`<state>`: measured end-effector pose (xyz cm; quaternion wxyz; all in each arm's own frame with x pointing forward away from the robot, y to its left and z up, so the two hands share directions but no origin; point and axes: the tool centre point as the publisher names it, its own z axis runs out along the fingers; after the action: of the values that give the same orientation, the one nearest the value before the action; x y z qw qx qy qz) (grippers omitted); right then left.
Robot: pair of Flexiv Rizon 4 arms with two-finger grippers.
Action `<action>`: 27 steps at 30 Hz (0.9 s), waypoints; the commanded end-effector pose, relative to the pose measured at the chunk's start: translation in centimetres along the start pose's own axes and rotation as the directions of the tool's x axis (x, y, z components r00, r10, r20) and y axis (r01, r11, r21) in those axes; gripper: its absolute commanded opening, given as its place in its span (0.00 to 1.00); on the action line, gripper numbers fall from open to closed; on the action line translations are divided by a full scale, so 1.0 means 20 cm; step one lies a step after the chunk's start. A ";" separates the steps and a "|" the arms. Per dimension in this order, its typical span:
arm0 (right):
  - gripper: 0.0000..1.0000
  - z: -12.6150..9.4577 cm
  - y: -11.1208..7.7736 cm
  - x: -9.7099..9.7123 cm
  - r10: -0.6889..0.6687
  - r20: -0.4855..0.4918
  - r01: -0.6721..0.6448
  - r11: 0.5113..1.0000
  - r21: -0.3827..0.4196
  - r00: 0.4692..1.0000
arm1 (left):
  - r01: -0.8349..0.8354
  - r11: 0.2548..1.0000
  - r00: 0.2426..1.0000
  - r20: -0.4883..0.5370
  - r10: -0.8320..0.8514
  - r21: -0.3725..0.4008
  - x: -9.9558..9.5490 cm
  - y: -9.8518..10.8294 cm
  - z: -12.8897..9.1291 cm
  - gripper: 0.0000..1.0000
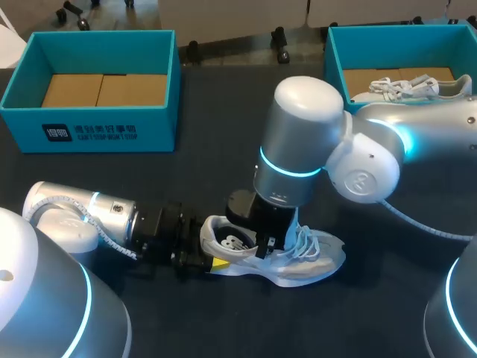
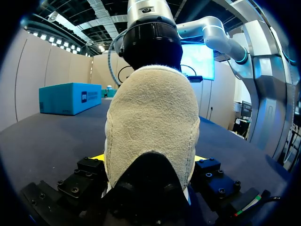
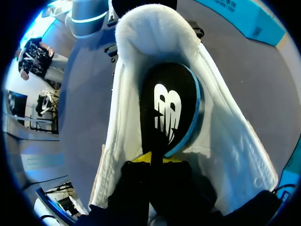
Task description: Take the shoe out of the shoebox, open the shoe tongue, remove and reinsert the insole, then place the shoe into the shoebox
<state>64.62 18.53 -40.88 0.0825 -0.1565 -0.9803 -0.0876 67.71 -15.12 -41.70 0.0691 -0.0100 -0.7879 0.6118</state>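
Observation:
A white lace-up shoe (image 1: 309, 261) lies on the dark table, heel toward my left arm. My left gripper (image 1: 212, 261) holds that heel; in the left wrist view the suede heel (image 2: 150, 117) fills the space between its yellow tips (image 2: 96, 157), which press on both sides. My right gripper (image 1: 264, 242) comes down from above into the shoe's opening. In the right wrist view it (image 3: 150, 159) is shut on the near edge of the black insole (image 3: 167, 108), which has a white logo and a blue rim and rests inside the shoe (image 3: 221, 136).
One teal shoebox (image 1: 97, 130) stands at the back left with only cardboard in it. A second teal shoebox (image 1: 333, 60) stands at the back right and holds another white shoe (image 1: 410, 88). My right arm's elbow hangs over the table's middle right.

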 end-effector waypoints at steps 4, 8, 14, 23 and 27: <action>0.00 -0.04 -0.09 0.11 0.017 0.063 -0.012 0.997 -0.082 0.998 | 0.003 1.000 1.000 0.004 -0.003 -0.003 -0.02 0.00 0.00 0.00; 0.00 -0.10 -0.08 0.10 0.018 0.097 -0.005 0.992 -0.125 0.995 | 0.003 1.000 1.000 0.004 -0.003 -0.003 -0.02 0.00 0.00 0.00; 0.00 -0.15 -0.09 0.08 0.010 0.140 0.018 0.981 -0.195 0.990 | 0.003 1.000 1.000 0.004 -0.003 -0.003 -0.02 0.00 0.00 0.00; 0.00 -0.21 -0.11 0.07 -0.003 0.173 0.048 0.964 -0.261 0.985 | 0.003 1.000 1.000 0.004 -0.003 -0.003 -0.02 0.00 0.00 0.00; 0.00 -0.23 -0.11 0.06 -0.018 0.190 0.075 0.953 -0.292 0.982 | 0.003 1.000 1.000 0.004 -0.003 -0.003 -0.02 0.00 0.00 0.00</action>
<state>64.12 17.04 -36.88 -0.0294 -0.1519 -0.9688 -0.1938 67.61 -15.26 -41.62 0.0687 -0.0088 -0.7883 0.6114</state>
